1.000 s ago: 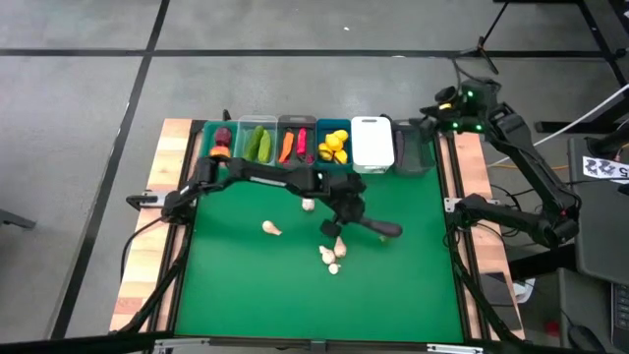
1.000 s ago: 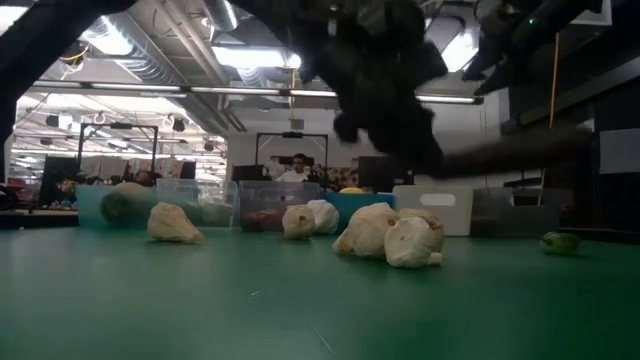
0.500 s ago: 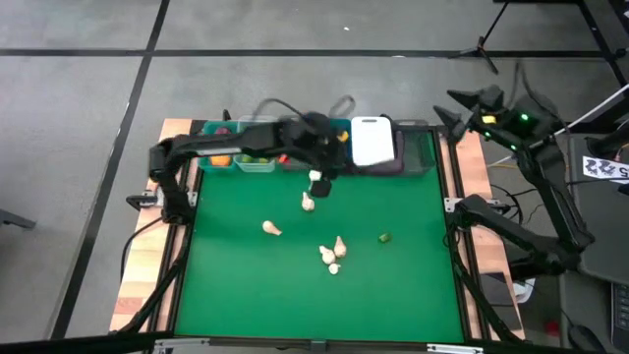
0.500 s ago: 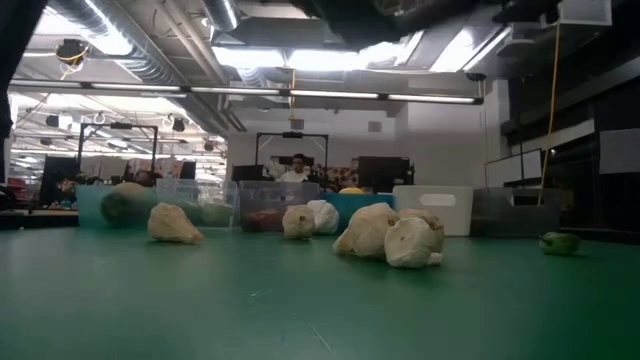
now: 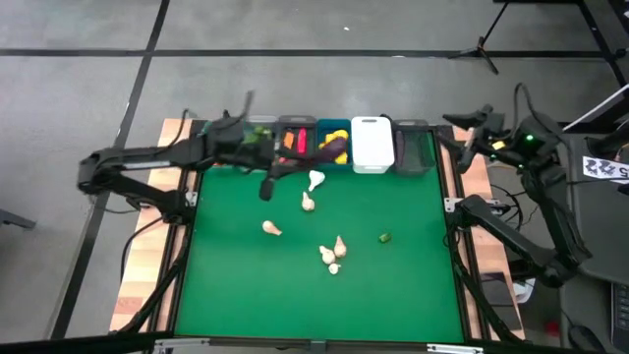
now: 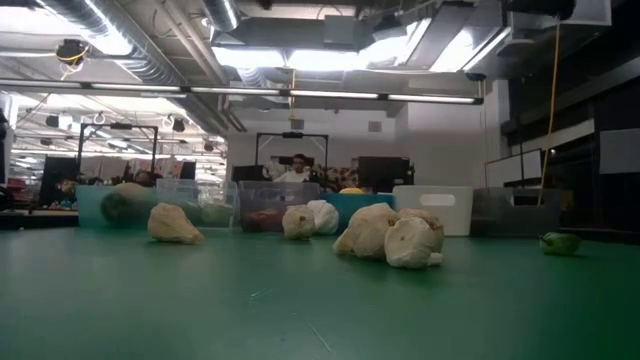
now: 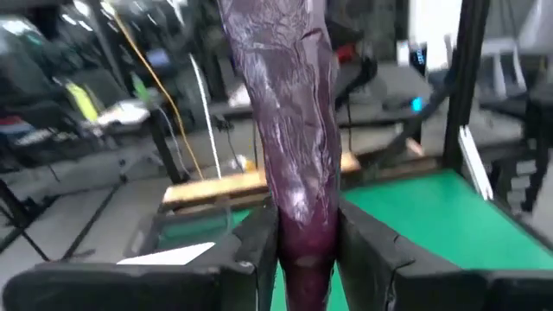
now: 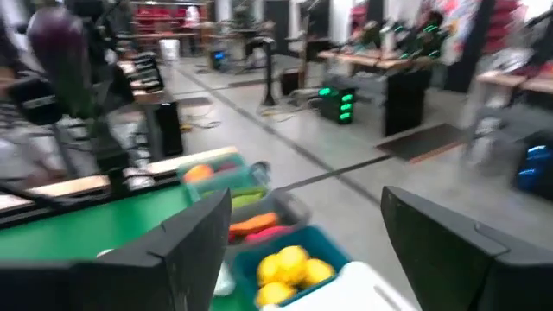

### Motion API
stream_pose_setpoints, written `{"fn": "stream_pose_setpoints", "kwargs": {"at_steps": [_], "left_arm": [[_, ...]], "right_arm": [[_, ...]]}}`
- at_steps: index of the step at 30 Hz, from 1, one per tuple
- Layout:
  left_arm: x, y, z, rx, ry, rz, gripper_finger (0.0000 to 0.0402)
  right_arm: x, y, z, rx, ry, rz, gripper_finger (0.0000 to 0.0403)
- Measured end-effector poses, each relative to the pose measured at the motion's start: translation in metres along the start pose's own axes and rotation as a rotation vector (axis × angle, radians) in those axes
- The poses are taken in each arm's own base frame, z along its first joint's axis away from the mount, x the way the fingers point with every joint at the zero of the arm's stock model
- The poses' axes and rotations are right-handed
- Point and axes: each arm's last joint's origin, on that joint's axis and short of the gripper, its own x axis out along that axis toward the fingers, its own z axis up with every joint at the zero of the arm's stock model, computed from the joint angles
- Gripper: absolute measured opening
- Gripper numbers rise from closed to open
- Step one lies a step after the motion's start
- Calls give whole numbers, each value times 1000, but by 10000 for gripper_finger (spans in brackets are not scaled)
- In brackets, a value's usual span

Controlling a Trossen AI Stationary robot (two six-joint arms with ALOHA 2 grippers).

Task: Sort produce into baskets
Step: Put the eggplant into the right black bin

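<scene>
The green counter is bare across most of its near half and its left side, with a wood rim along both long edges. The baskets stand in a row along the 12 o'clock edge. Whitish garlic pieces lie loose near the middle: a small cluster toward 6 o'clock, one more at 9 o'clock of it, and two closer to the baskets; a small green piece sits alone toward 3 o'clock. The left claw hangs over the 12 o'clock edge, just in front of the basket row, its arm reaching in from beyond the counter's left rim. Its two dark fingers are closed tightly on a purple eggplant, long, glossy and faintly streaked, standing up between them. The right claw is off the counter past the 2 o'clock corner, its fingers spread wide with nothing between them. From there the baskets show yellow lemons, an orange carrot and green produce inside.
</scene>
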Motion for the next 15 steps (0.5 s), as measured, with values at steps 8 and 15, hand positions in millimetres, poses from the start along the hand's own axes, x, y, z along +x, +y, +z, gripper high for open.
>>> {"fn": "stream_pose_setpoints", "kwargs": {"at_steps": [8, 15], "left_arm": [[-29, -30, -51, -68, -315, 154, 97], [-20, -39, -85, -126, -338, 194, 97]], "right_arm": [[35, -13, -46, 138, -111, 211, 298], [68, -3, -87, 177, -265, 240, 298]]}}
